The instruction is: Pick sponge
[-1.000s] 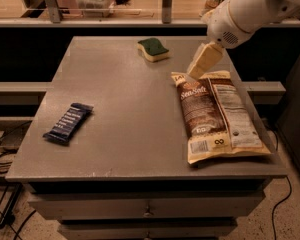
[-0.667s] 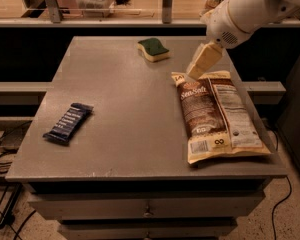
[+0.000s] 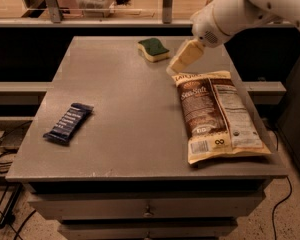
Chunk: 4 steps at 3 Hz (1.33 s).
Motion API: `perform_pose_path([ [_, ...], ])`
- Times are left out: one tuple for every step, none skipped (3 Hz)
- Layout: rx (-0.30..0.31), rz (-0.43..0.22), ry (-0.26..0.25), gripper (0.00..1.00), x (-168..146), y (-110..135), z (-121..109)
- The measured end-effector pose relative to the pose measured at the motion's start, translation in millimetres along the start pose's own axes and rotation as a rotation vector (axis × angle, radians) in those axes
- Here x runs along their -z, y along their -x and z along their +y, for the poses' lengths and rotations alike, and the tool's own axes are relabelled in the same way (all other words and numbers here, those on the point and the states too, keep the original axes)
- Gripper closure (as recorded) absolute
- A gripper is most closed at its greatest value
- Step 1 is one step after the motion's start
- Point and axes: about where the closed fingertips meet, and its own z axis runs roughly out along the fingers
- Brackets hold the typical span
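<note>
The sponge (image 3: 153,49) lies flat on the far middle of the grey table (image 3: 125,109), dark green top over pale yellow foam. My gripper (image 3: 183,59), with pale tan fingers, comes down from the white arm at the upper right. It hangs well above the table, a little to the right of the sponge and in front of it, by the top edge of the chip bag. It is apart from the sponge and holds nothing.
A large brown and yellow chip bag (image 3: 215,115) lies along the right side of the table. A dark blue wrapped snack bar (image 3: 68,123) lies near the left edge. A counter with rails runs behind the table. Cables lie on the floor at left.
</note>
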Motion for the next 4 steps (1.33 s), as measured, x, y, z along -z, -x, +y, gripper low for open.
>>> perform_pose_path([
  [-0.054,-0.067,0.016,0.0,-42.8,14.5,-15.0],
  [-0.126,-0.133,0.045,0.0,-82.3,21.9,-26.8],
  [-0.205,-0.178,0.066,0.0,-121.3,25.2,-36.7],
  [-0.308,-0.196,0.058,0.0,-149.8,18.0,-46.9],
])
